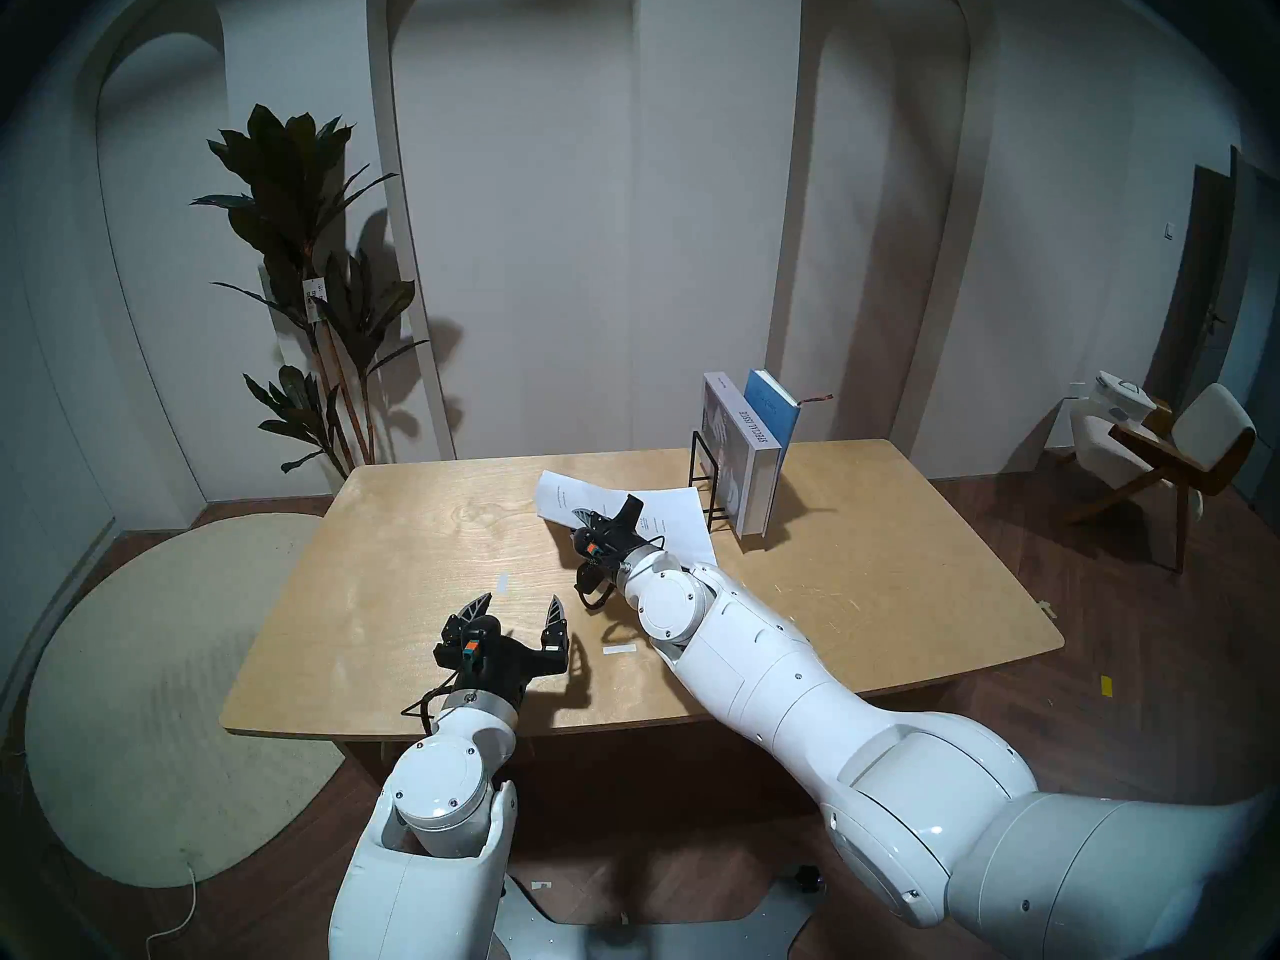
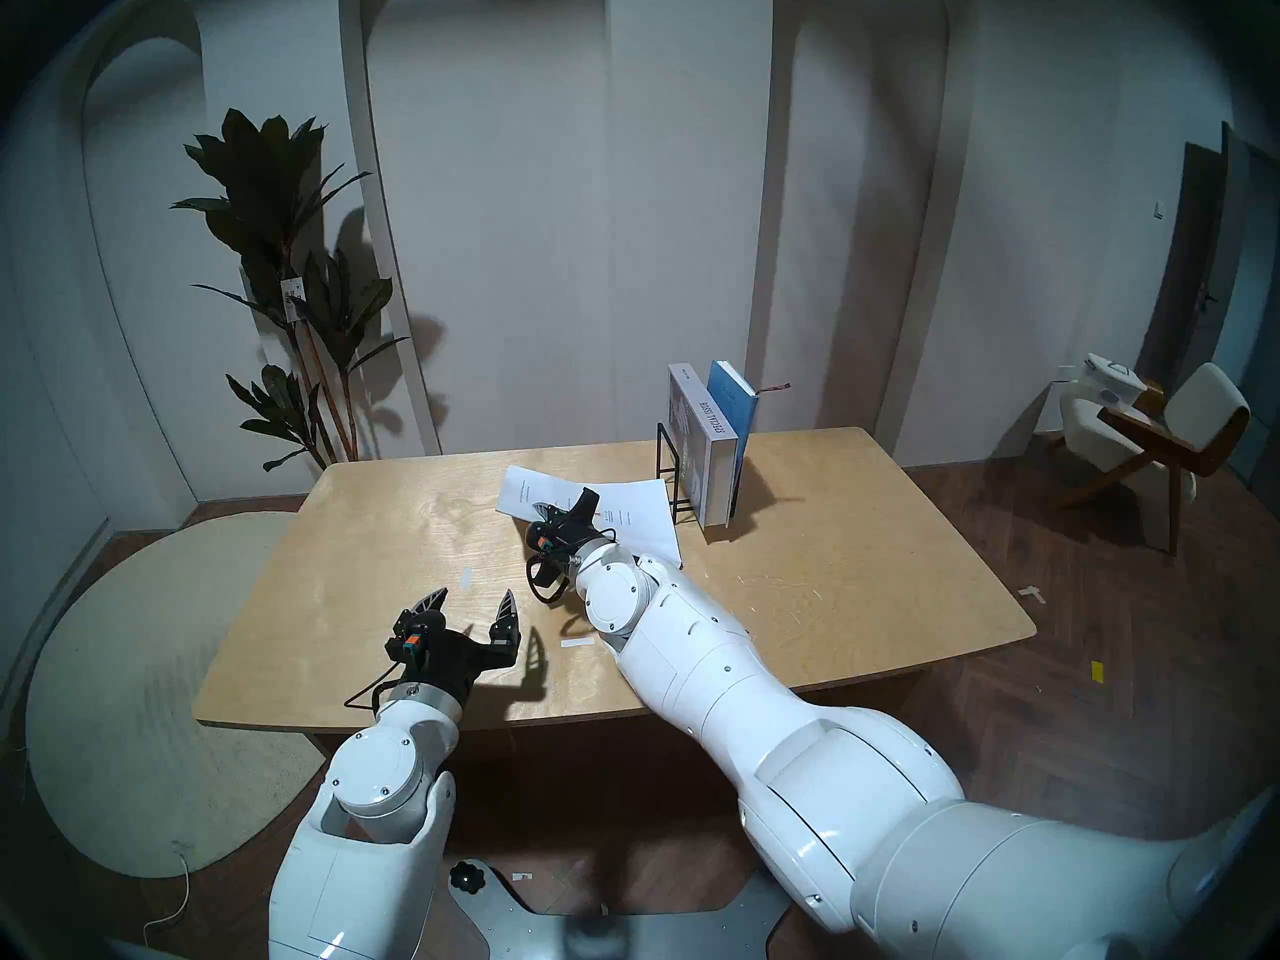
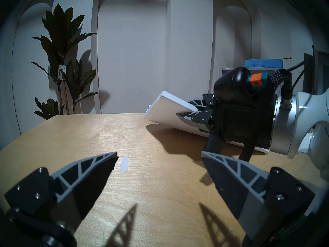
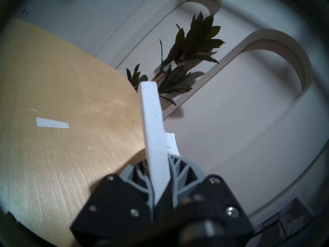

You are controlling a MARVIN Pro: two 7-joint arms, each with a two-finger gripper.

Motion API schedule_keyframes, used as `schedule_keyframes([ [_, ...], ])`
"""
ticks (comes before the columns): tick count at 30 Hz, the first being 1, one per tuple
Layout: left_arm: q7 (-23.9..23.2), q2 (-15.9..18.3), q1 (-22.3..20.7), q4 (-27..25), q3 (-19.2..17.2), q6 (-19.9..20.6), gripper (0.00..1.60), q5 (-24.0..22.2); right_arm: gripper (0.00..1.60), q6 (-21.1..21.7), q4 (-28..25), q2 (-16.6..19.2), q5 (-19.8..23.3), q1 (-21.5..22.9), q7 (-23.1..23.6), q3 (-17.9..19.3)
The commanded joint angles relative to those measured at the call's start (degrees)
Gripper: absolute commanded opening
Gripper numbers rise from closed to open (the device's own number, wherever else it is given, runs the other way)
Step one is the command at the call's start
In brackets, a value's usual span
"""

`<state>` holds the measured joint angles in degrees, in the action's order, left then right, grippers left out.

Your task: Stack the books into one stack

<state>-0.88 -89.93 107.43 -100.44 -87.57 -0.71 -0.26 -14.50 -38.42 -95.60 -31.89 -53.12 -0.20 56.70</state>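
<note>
White book point(image 1: 554, 498), large and thin: gripped at its near edge by the right gripper point(image 1: 609, 519), jaws closed flat on the cover and pages; far left corner raised clear of the desk point(image 1: 429, 550), right-hand part low over or touching the desktop, just beside the black wire rack point(image 1: 703, 477). Seen edge-on between the fingers in the right wrist view.

Grey book point(image 1: 751, 467), thick, "SPECIAL ISSUE" on the spine: upright on the desk against the rack. Blue book point(image 1: 776, 408), smaller, ribbon hanging from its top: upright, leaning on the far side of the grey one.

Left gripper point(image 1: 519, 609): wide open, empty, level above the near desk edge, well apart from all books.

Step in hand, as judged: laying down the white book as base of the stack; no stack formed yet. Next move, as judged: lowering the raised corner until flat, release, then retrieval of the grey book; upright stance beside the rack calls for a pinch across the spine or top edge and a tilt to horizontal.

Count: books, three; racks, one; grippers, two; white tape strips point(image 1: 503, 582) on the desk, two.
</note>
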Motion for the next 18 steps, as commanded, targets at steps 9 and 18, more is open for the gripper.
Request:
schedule_keyframes([
  [9,0.1,-0.1,-0.3,-1.3,-0.1,-0.2,1.6,0.0,1.6,6.4,3.1,-4.2,1.8,4.1,1.0,2.4],
  [18,0.1,0.0,-0.4,-1.2,-0.1,-0.3,1.6,0.0,1.6,15.7,-2.7,-5.0,6.7,1.1,11.3,5.4],
])
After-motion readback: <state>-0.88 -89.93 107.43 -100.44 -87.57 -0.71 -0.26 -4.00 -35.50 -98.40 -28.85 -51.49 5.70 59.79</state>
